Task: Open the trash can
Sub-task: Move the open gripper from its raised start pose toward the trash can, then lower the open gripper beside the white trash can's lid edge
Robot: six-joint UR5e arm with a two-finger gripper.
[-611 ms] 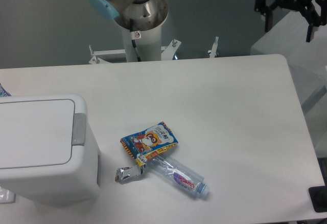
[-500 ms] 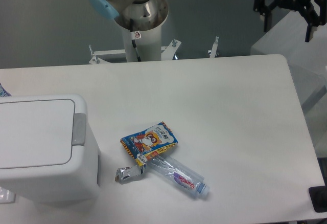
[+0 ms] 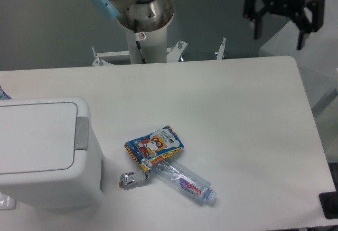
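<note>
- Fixed camera: the trash can (image 3: 45,154) sits at the lower left of the frame on the white bench (image 3: 227,115), partly cut off by the left edge. Its flat lid is down, with the grey push tab (image 3: 81,133) on the lid's right-hand side.
- The hand (image 3: 280,28) hangs in the upper right corner, above the bench's far right edge and well apart from the trash can. Its two dark fingers (image 3: 258,24) point down and stand apart with nothing between them.
- Near the middle of the bench lie a colourful snack packet (image 3: 155,145), a clear plastic bottle (image 3: 182,179) and a scrap of foil (image 3: 132,179), all just to the right of the trash can but not touching it.
- Handling, as a judgement: the trash can looks like stiff, smooth, fairly light plastic. The lid offers no handle, so the grey tab is the place to act on, pressing down rather than gripping; a hard sideways shove could slide the whole can.
</note>
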